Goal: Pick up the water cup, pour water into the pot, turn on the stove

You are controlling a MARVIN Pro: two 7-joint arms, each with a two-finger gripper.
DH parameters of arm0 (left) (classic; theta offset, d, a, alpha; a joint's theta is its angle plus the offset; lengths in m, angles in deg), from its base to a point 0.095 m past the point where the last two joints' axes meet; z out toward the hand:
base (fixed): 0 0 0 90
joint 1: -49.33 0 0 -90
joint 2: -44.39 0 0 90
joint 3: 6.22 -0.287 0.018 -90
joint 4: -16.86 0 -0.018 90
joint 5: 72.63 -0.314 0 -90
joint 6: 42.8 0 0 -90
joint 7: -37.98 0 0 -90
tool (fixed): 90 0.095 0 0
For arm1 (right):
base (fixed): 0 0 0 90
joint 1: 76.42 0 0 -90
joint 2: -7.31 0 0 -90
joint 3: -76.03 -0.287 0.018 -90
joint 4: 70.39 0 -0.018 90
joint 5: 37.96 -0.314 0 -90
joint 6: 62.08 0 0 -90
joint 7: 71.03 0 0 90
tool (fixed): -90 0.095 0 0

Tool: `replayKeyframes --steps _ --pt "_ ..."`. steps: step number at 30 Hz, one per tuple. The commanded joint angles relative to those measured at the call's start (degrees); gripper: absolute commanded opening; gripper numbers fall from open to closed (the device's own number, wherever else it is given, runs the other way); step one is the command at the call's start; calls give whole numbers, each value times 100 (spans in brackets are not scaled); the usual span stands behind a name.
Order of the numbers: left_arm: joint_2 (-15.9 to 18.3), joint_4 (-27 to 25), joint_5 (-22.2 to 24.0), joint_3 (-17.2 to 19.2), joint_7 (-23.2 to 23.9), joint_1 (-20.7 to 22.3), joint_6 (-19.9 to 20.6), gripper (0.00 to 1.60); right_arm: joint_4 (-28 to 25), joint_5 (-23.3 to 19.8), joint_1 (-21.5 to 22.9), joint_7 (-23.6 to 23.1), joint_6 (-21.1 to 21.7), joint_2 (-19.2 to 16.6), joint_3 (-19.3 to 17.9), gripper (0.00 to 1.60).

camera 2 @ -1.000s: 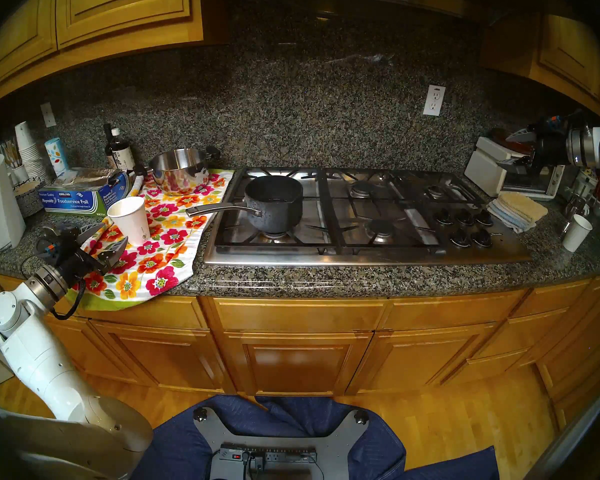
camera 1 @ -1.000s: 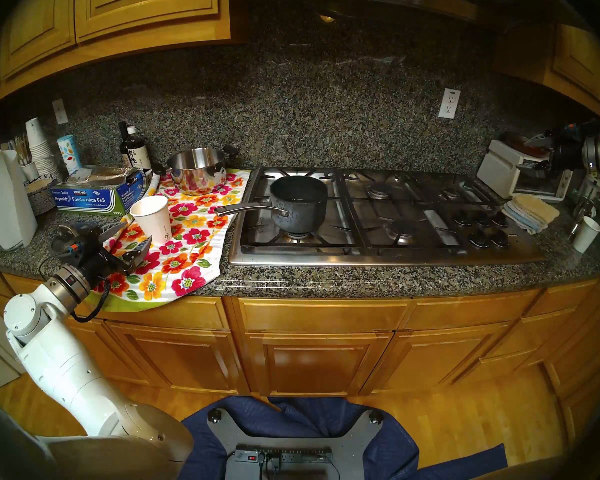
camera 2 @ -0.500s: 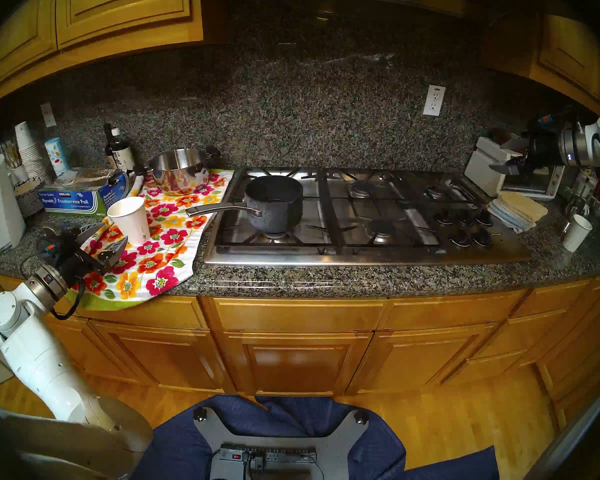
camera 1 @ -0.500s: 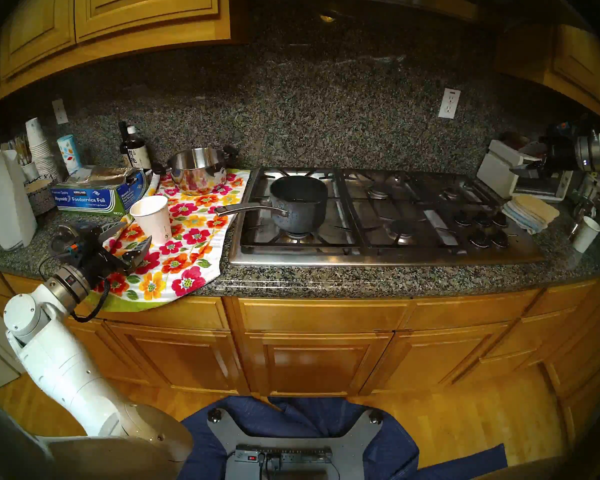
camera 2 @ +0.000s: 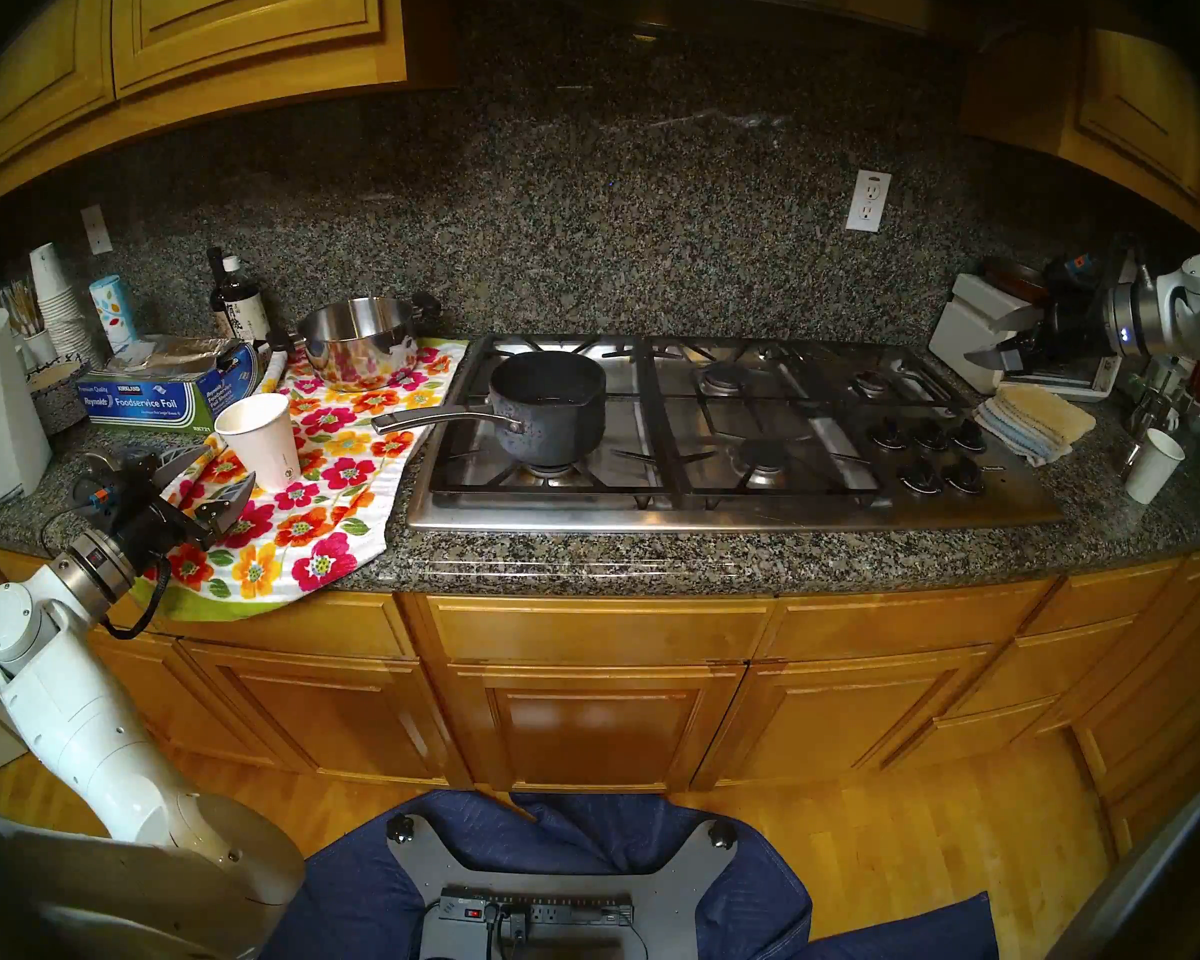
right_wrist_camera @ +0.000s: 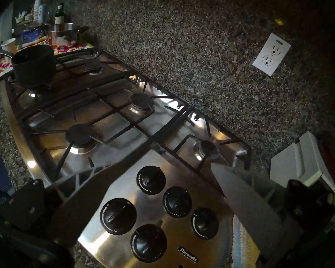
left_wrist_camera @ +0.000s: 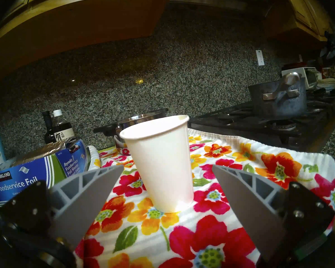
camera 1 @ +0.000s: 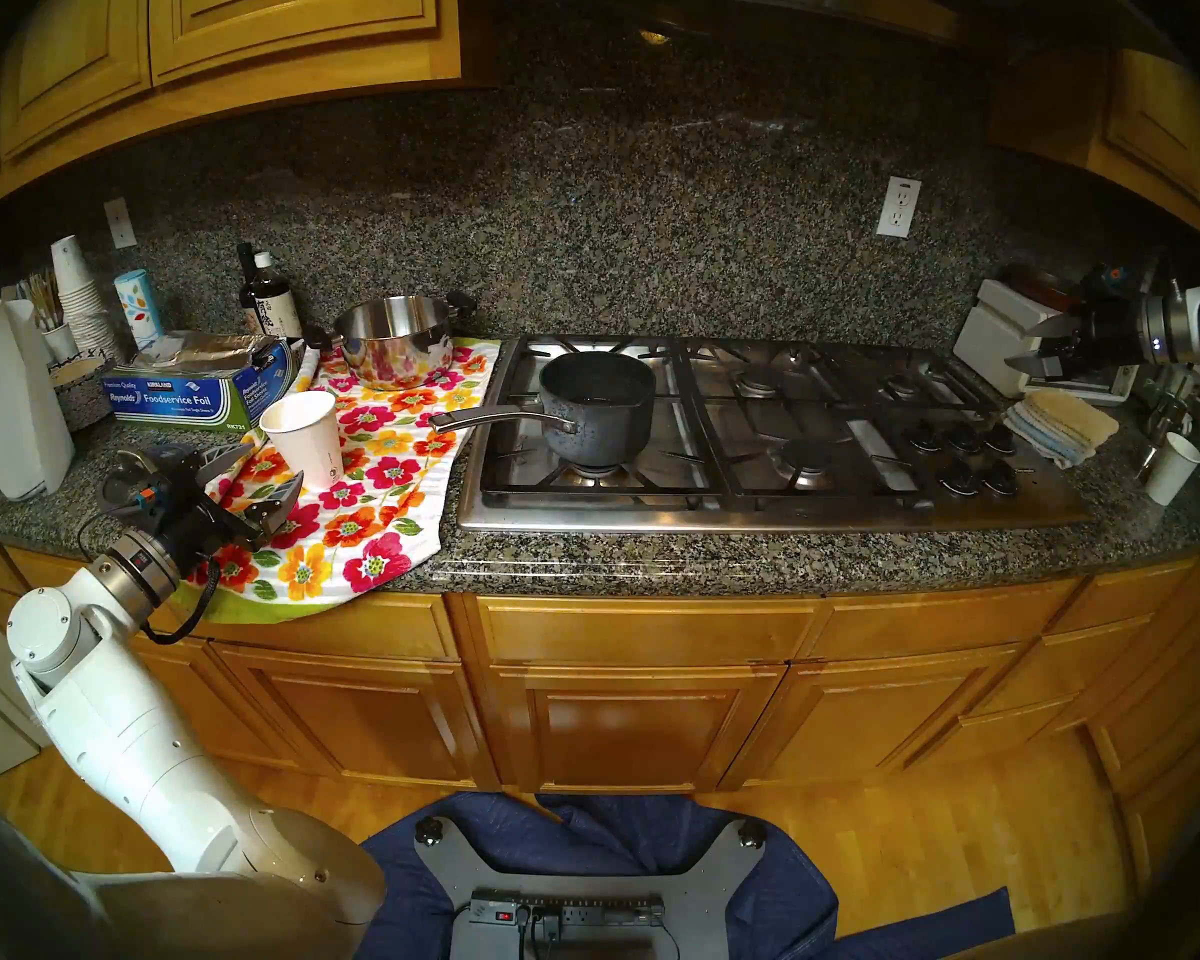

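Cup (left_wrist_camera: 159,165) stands upright on the floral towel (left_wrist_camera: 211,242), centre frame, untouched. Left hand (left_wrist_camera: 163,174) is wide, fingers flanking it but short of the wall. Advance level until the fingers straddle mid-height, then close gently: paper crushes and spills. Pot (camera 1: 597,411) waits on the stove (camera 1: 756,508). Right hand (right_wrist_camera: 169,176) is wide above the knobs (right_wrist_camera: 153,209).

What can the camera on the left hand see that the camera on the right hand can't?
Only the left wrist view shows the left gripper, open before the water cup, and the Kirkland foil box's label. Only the right wrist view shows the right gripper close up, open above the stove's black knobs, and the Thermador badge. Both show the dark pot on the stove, the steel pot and the flowered towel.
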Motion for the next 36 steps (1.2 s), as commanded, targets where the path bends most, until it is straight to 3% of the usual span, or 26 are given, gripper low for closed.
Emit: replayKeyframes --steps 1,36 --pt "61 -120 136 -15 -11 112 -6 160 70 -172 67 -44 -6 94 -158 160" --pt "69 -120 152 -27 -11 99 -3 160 230 -275 -27 -152 -56 169 -159 160"
